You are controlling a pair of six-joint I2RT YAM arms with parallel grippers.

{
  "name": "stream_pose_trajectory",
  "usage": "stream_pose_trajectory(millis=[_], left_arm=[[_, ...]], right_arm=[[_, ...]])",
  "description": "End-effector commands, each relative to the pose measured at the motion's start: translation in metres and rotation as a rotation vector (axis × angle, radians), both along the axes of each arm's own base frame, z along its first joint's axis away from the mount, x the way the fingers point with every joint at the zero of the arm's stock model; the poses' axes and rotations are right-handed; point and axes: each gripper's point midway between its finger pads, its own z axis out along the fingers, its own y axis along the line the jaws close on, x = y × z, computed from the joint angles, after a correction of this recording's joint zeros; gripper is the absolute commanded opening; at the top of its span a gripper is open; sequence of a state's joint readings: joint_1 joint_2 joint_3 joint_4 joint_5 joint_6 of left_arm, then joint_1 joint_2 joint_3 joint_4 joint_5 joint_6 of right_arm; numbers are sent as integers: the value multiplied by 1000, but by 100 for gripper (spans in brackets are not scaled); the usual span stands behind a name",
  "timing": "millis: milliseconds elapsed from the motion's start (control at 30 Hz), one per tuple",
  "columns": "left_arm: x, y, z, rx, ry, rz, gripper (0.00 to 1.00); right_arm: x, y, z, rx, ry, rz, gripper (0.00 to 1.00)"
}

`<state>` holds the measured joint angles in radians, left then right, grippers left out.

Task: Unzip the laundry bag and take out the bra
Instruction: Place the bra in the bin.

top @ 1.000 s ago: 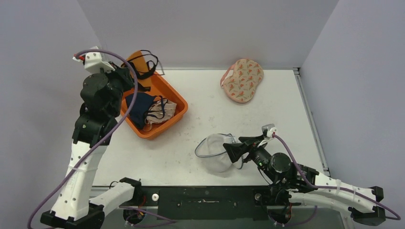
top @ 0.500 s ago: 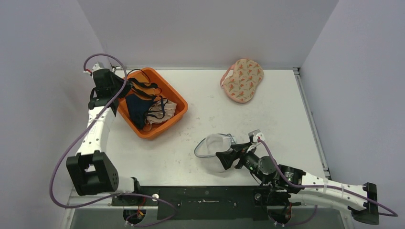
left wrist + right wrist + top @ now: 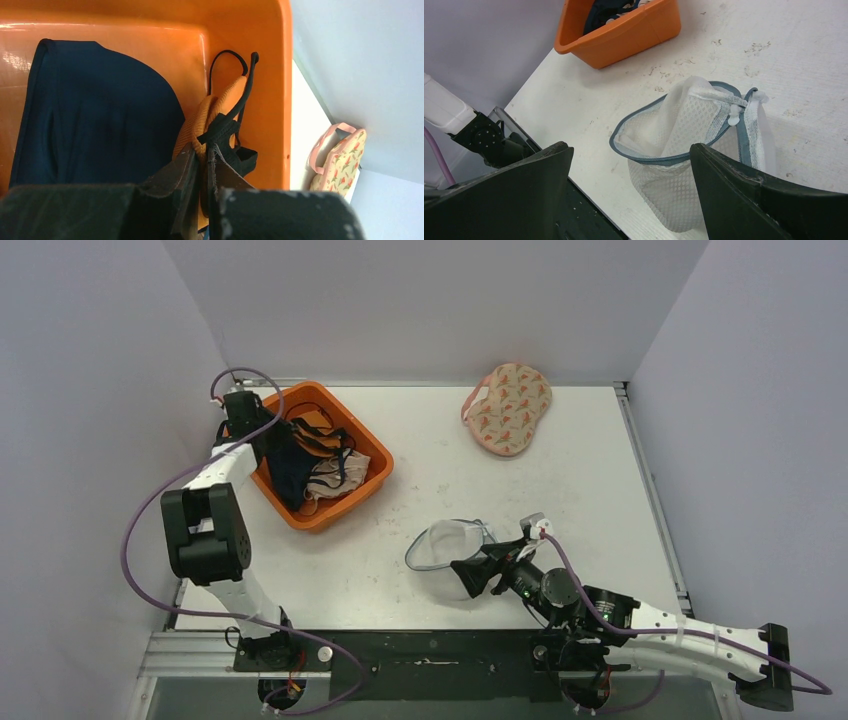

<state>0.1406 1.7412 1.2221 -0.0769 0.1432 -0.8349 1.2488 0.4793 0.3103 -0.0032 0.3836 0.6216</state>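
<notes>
The white mesh laundry bag [image 3: 445, 555] lies on the table with its grey zipper mouth gaping open [image 3: 684, 150]. My right gripper [image 3: 470, 575] hovers just in front of it, open, one finger on each side of the bag's lower end [image 3: 631, 150], holding nothing. An orange bra with black straps [image 3: 220, 107] hangs inside the orange bin [image 3: 360, 485], over the other clothes [image 3: 310, 430]. My left gripper [image 3: 202, 150] is shut on the bra's fabric, low at the bin's far left corner [image 3: 262, 435].
The bin [image 3: 282, 100] also holds a navy garment [image 3: 100, 125] and a pale one [image 3: 340, 472]. A floral padded piece with a pink strap [image 3: 508, 408] lies at the back of the table. Walls close in on the left, back and right.
My left arm has come down from high above the bin and lowered the bra into it. My right gripper slid slightly left and lower beside the bag, then stayed still.
</notes>
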Motion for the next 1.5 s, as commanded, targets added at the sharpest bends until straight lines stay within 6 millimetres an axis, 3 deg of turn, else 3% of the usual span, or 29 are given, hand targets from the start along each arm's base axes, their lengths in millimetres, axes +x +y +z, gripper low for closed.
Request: stream_pose_trajectory(millis=[0, 100, 300, 467, 633, 733, 800, 867, 1000, 1100, 1233, 1300, 1400, 1467], left_arm=[[24, 11, 18, 37, -70, 10, 0], [21, 16, 2, 61, -15, 21, 6], [10, 28, -1, 126, 32, 41, 39], [-6, 43, 33, 211, 10, 84, 59], [-37, 51, 89, 256, -81, 164, 66], [-46, 24, 110, 186, -199, 105, 65], [-45, -3, 107, 147, -211, 23, 61], [-44, -26, 93, 129, -176, -47, 57], [-49, -34, 49, 80, -82, -56, 52], [-63, -47, 42, 61, -74, -79, 51], [-101, -89, 67, 136, -131, -185, 62], [-131, -116, 83, 153, -178, -267, 66], [-181, -162, 85, 123, -213, -418, 73], [-213, -186, 78, 86, -218, -502, 93]], right_arm=[[3, 0, 18, 42, -24, -9, 91], [5, -1, 25, 34, -40, -16, 91], [7, -7, 28, -6, -53, -36, 91], [6, -10, 32, 6, -52, -39, 91], [5, -12, 33, 11, -46, -39, 91], [5, -12, 33, 12, -43, -40, 91], [5, -11, 35, 16, -41, -38, 91], [5, -10, 38, 16, -41, -37, 92], [6, -11, 39, 0, -28, -44, 92], [10, -18, 36, -20, -3, -91, 93], [17, -36, 34, -47, 34, -188, 93], [21, -48, 29, -69, 60, -253, 93], [23, -58, 20, -97, 101, -319, 93], [23, -59, 16, -94, 117, -331, 94]])
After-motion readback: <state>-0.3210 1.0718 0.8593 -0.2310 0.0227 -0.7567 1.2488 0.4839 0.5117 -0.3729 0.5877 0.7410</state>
